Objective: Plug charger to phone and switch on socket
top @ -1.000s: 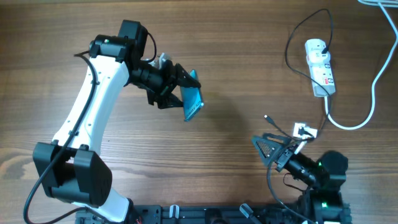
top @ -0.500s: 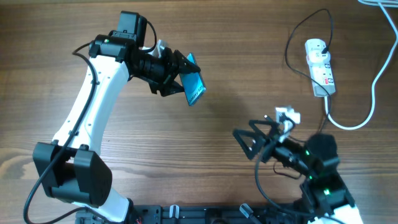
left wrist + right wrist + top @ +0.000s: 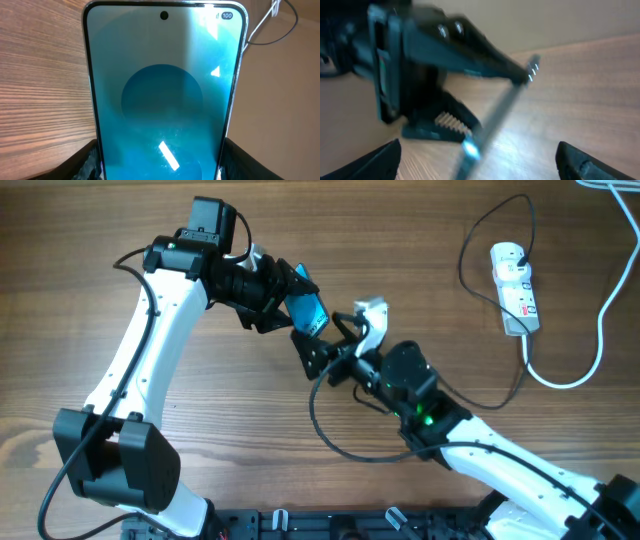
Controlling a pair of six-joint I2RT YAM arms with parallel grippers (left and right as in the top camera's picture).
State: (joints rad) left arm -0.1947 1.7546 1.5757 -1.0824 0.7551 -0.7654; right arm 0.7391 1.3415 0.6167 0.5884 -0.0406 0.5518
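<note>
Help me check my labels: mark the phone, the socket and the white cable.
phone (image 3: 162, 100): left wrist view, middle of its screen.
socket (image 3: 516, 290): overhead view, middle of the white strip.
white cable (image 3: 560, 385): overhead view, low bend below the strip.

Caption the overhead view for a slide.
Left hand holds the phone raised; right hand, open, faces it up close.

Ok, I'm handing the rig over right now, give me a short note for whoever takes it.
Left tool: shut on the phone, screen lit, held tilted above the table.
Right tool: close beside the phone; it is open and doesn't grip the charger, whose loop lies beside that arm.
The socket: far right of the table, cable running to it; switch state unreadable.
Done: phone picked up. Left: plug in the charger tip, switch on the socket.
</note>
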